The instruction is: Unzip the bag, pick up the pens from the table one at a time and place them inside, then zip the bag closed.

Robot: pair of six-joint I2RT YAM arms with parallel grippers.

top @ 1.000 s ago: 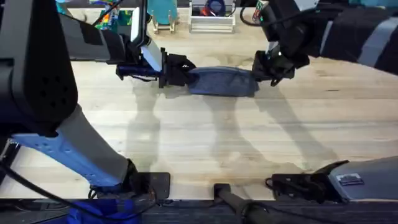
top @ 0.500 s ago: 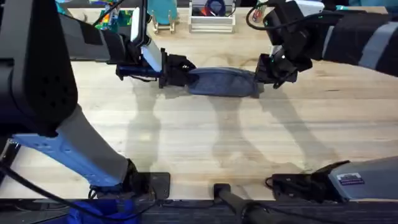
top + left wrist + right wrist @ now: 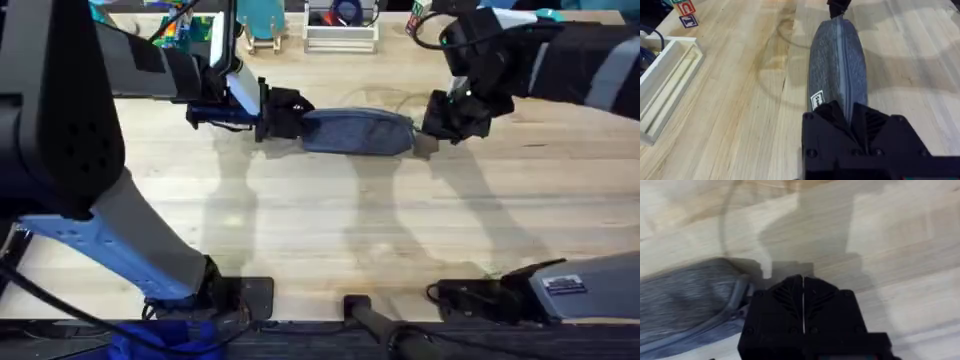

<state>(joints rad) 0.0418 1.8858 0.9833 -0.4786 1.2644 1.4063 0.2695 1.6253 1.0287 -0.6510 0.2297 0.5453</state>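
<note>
- Since a second ago the right gripper point(image 3: 432, 140) has slid from the bag's point(image 3: 357, 131) right end out past it toward 3 o'clock and a touch nearer the camera; the bag and the left gripper point(image 3: 292, 115) have not shifted
- The table point(image 3: 330, 230) carries no pens that I can see, and the zip along the bag's top looks shut in the left wrist view, so I judge this to be the tail of the closing pull
- Left gripper: fingers pressed onto the bag's point(image 3: 837, 65) left end, a pinch of fabric standing up between them; it anchors the bag
- Right gripper point(image 3: 803, 302): fingers pressed together with no gap showing; whether the zip pull is caught between them I cannot tell, since the pull is hidden
- Risk: if the right gripper is still holding the pull and goes on toward 3 o'clock, the slider is at its stop and the pull drags the whole bag; the cause would be overtravel against the left anchor, and the fabric may slip from the left fingers
- Risk: if the pull has already slipped free, the last bit of zip may be left open
- Place: the bag point(image 3: 687, 302) lies at the far middle of the table, long axis running 9 to 3; its right end sits just at 9 o'clock of the right gripper, touching or nearly so; its left end is inside the left gripper
</note>
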